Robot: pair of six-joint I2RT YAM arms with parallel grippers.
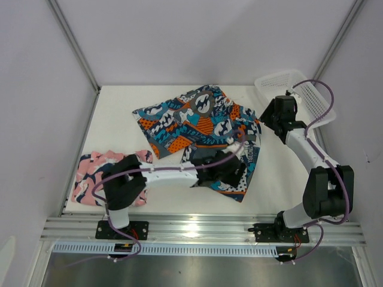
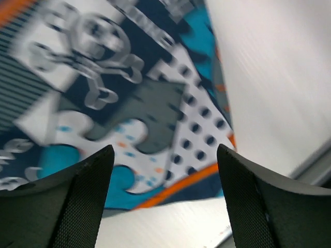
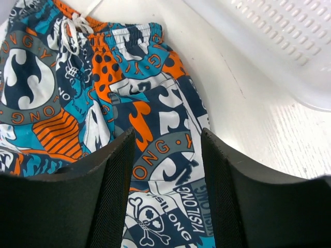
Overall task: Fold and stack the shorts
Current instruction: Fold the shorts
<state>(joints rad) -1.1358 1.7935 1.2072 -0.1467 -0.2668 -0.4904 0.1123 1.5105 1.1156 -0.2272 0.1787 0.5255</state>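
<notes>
White table [image 1: 119, 101], white walls. The patterned shorts [image 1: 197, 119] lie spread mid-table. My left jaws are open above their near hem and my right jaws open above their right edge, I judge to start a fold. The pink shorts [image 1: 96, 170] lie folded at the near left, partly hidden behind my left arm. The left wrist view is blurred.

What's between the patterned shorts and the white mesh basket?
Only bare white tabletop separates the blue, teal and orange patterned fabric shorts from the white mesh plastic basket; right wrist view shows it.
</notes>
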